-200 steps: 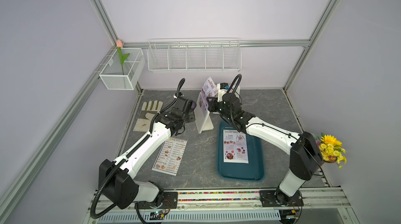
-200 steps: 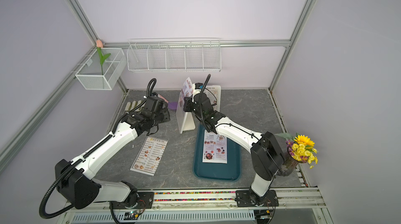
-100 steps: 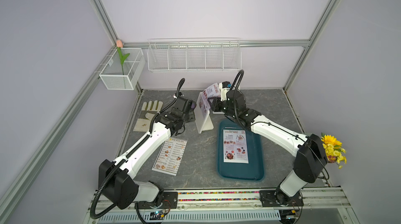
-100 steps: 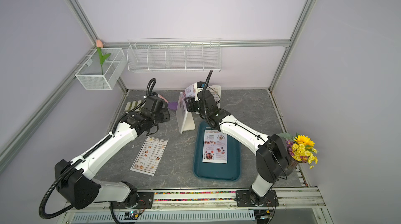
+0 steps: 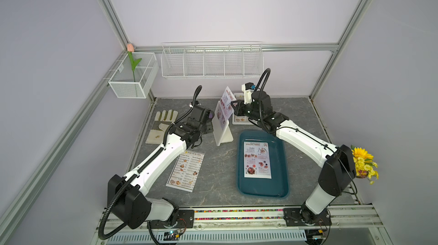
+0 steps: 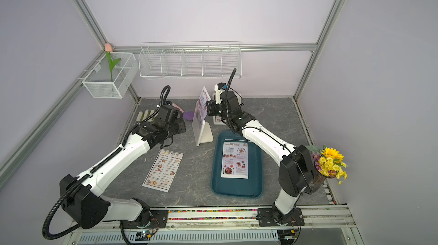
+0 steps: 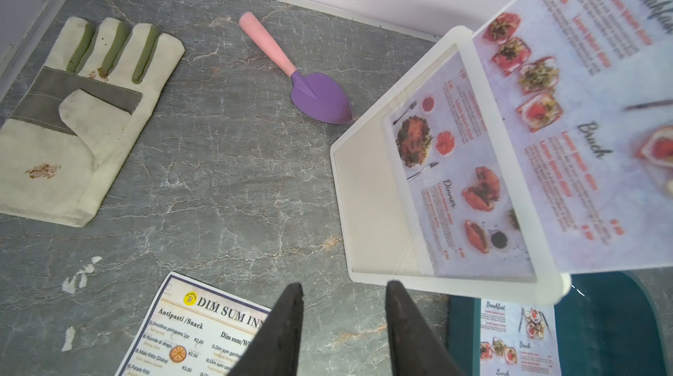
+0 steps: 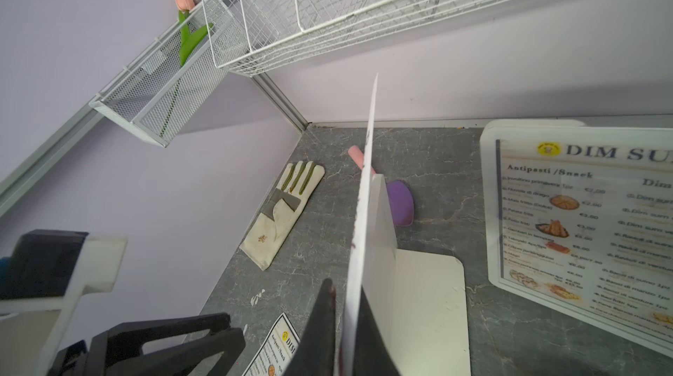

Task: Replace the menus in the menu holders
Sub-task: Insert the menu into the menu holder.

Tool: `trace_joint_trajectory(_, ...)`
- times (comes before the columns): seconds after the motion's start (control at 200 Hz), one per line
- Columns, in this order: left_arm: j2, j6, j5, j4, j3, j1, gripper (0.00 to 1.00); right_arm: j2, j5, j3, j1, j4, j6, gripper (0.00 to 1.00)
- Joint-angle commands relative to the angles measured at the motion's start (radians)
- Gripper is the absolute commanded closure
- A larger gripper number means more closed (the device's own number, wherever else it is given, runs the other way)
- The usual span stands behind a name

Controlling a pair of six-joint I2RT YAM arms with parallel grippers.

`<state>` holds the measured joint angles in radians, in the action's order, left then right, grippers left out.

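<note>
The right jaws are pinched shut on an edge of a SPECIAL MENU sheet (image 5: 225,100). Its lower part sits inside the upright menu holder (image 5: 225,135) at mid-bench (image 5: 218,165). The left jaws hang partly open and empty, just left of that holder. Behind it to the right, a second menu holder (image 8: 490,210) carries a DIM SUM INN menu (image 8: 582,217). A loose DIM SUM INN sheet (image 5: 186,171) lies near left. A second SPECIAL MENU sheet (image 5: 257,159) lies in the teal tray (image 5: 279,184).
</note>
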<state>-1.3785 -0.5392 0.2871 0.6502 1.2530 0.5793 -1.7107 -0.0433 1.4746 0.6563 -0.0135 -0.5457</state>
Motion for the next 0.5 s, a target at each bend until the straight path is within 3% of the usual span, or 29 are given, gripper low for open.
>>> trace_joint_trajectory(0.0, -0.002, -0.013, -0.005, -0.004, 0.021, 0.002, 0.6, -0.022, -0.01, 0.004, 0.023, -0.023, 0.006, 0.87)
trace_joint_trajectory(0.245, -0.003, -0.02, -0.011, -0.004, 0.024, 0.002, 0.6, -0.043, -0.022, -0.039, 0.058, -0.009, -0.02, 0.86)
trace_joint_trajectory(0.495, 0.006, -0.025, -0.01, 0.002, 0.018, 0.003, 0.6, -0.011, -0.006, -0.021, 0.041, -0.052, 0.011, 0.7)
